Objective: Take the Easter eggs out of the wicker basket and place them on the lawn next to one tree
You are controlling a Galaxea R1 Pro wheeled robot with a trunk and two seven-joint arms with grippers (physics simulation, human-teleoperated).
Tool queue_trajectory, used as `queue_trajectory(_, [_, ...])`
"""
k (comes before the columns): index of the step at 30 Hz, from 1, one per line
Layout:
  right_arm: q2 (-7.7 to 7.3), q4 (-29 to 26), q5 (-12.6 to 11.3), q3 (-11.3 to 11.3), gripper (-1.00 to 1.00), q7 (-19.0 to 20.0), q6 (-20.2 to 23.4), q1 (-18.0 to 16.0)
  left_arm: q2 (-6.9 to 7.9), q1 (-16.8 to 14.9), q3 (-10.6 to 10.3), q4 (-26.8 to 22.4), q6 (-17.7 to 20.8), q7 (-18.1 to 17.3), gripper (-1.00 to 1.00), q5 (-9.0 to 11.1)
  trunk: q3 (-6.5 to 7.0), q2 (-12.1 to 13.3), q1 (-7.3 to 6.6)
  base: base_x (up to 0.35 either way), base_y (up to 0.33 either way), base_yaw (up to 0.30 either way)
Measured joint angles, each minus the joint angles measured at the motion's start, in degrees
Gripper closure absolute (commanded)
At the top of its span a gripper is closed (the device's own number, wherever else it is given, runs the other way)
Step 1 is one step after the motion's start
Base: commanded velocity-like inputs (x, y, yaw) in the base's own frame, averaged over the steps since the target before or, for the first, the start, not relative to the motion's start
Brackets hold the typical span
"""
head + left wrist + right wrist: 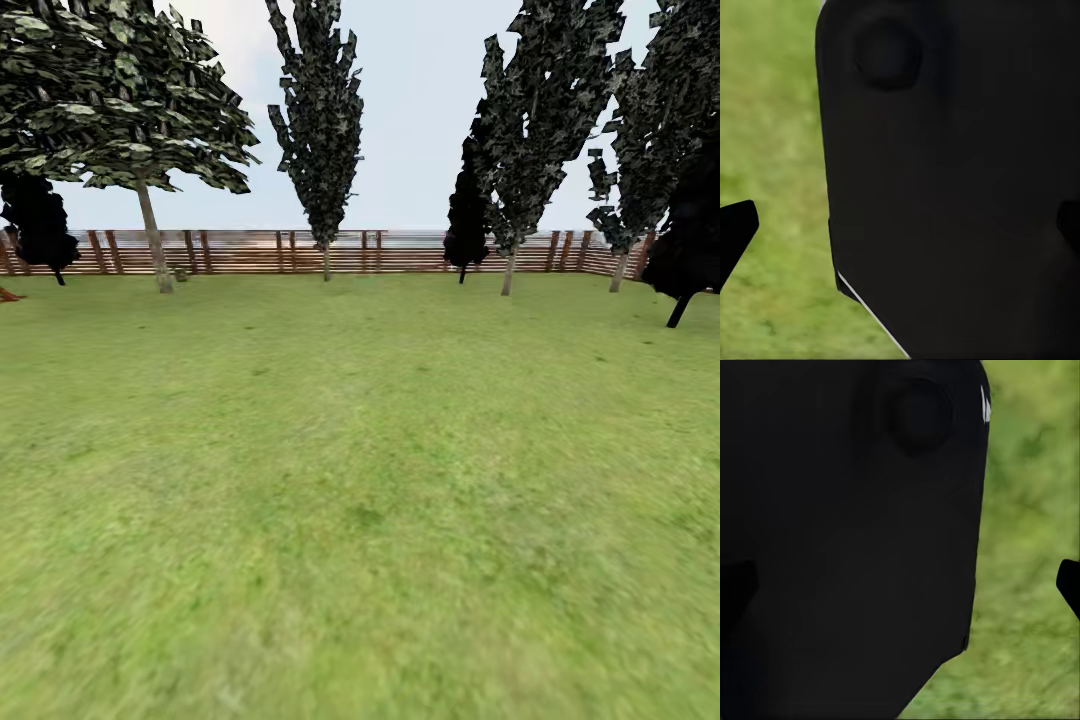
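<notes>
Head view: a wide, flat expanse of mottled green lawn (360,480) runs to a brown slatted wooden fence (250,252) that closes the far side of the garden under a pale sky. Along the fence stand several trees: at the left, a broad-crowned leafy tree with a slim, pale, slightly leaning trunk (152,235); near the middle, a dark columnar tree (322,120); to the right, more dark columnar trees (530,130), and a very dark one at the right edge (690,240). A small object at the foot of the left tree is too small to identify. Left wrist view: a large black body of the robot (952,187) lies close before the camera, with grass beside it; one dark fingertip (735,232) of the left gripper shows at the frame's edge, the other merging with the black body, so whether the jaws are spread or pressed together cannot be told. Right wrist view: the same arrangement, with a black body (847,540), grass, and one dark fingertip (1069,585) of the right gripper; its state likewise cannot be told.
</notes>
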Motion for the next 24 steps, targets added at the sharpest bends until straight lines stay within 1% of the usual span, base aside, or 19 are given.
queue_trajectory(1, [0.00, 0.00, 0.00, 0.00, -1.00, 0.00, 0.00, 0.00, 0.00, 0.00, 0.00, 0.00, 0.00, 0.00, -1.00, 0.00, 0.00, 0.00, 0.00, 0.000, 0.000, 0.000])
queue_trajectory(3, [0.08, -0.49, -0.26, 0.06, -1.00, 0.24, -0.41, -0.25, -0.64, -0.62, 0.15, 0.33, -0.11, -0.58, -1.00, 0.23, 0.03, 0.01, 0.01, 0.000, 0.000, 0.000])
queue_trajectory(6, [0.19, -0.87, -0.09, 0.01, -1.00, 0.21, -0.73, -0.74, -1.43, -0.31, 0.17, 0.05, -0.09, -0.76, -1.00, 0.23, 0.03, 0.01, 0.01, 0.000, 0.000, 0.000])
queue_trajectory(9, [-0.16, -1.88, -0.01, -0.02, -1.00, 0.16, -1.60, -1.73, -1.40, -0.16, 0.16, -0.79, 0.00, -0.65, -1.00, 0.24, 0.03, 0.01, 0.01, 0.000, 0.000, 0.000])
queue_trajectory(14, [-0.05, -2.70, 0.31, 0.31, -1.00, 0.16, -3.18, -3.37, -1.41, -0.17, 0.15, -0.94, 0.00, -0.64, -1.00, 0.24, 0.03, 0.01, 0.01, 0.000, 0.000, 0.000])
queue_trajectory(15, [-0.12, -2.63, 0.33, 0.38, -1.00, 0.16, -7.99, -3.83, -1.41, -0.18, 0.15, -0.94, 0.00, -0.64, -1.00, 0.24, 0.03, 0.01, 0.01, 0.000, 0.000, 0.000])
queue_trajectory(24, [0.02, -2.65, 0.37, 0.29, -1.00, 0.15, -8.24, -3.83, -1.32, -0.22, 0.16, -1.39, 0.00, -0.64, -1.00, 0.24, 0.03, 0.01, 0.01, 0.000, 0.000, 0.000])
